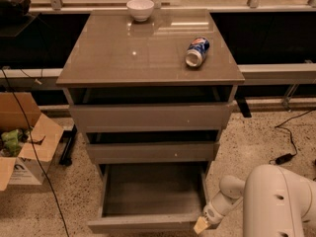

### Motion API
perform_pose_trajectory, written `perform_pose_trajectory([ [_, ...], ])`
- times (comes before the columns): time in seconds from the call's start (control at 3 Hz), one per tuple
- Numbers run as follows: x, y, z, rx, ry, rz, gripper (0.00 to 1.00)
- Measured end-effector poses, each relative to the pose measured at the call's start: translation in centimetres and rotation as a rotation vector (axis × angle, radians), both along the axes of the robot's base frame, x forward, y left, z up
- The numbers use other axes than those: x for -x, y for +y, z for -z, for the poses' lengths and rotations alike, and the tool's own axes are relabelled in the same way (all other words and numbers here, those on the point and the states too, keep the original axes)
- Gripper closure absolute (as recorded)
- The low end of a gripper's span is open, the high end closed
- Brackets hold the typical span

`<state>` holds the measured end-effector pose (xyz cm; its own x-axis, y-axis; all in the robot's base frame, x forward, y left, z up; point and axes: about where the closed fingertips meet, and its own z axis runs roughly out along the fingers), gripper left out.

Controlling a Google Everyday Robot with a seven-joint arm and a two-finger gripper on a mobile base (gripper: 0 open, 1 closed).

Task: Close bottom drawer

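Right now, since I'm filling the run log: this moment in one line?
bottom drawer: open | gripper: low, by its front right corner | can, bowl: on cabinet top

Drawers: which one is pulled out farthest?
The bottom drawer, box interior exposed; middle drawer and top drawer barely protrude. Pincer sits at the bottom drawer's front right corner.

Speckled terrazzo floor (256, 132); open cardboard box (24, 142) at nine o'clock, black cable (283, 158) at three, grey rail (276, 74) towards two. The gripper (201, 224) sits at five o'clock.
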<state>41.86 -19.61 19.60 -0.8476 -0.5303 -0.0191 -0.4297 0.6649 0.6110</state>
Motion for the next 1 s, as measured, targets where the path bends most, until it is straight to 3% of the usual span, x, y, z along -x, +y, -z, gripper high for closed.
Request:
perform_pose_trajectory([
  [0.33,0.0,0.0,0.0,0.0,-0.001,0.0,1.0],
  [1.0,-1.7,1.7,0.1,-0.037,-0.055,0.002,1.0],
])
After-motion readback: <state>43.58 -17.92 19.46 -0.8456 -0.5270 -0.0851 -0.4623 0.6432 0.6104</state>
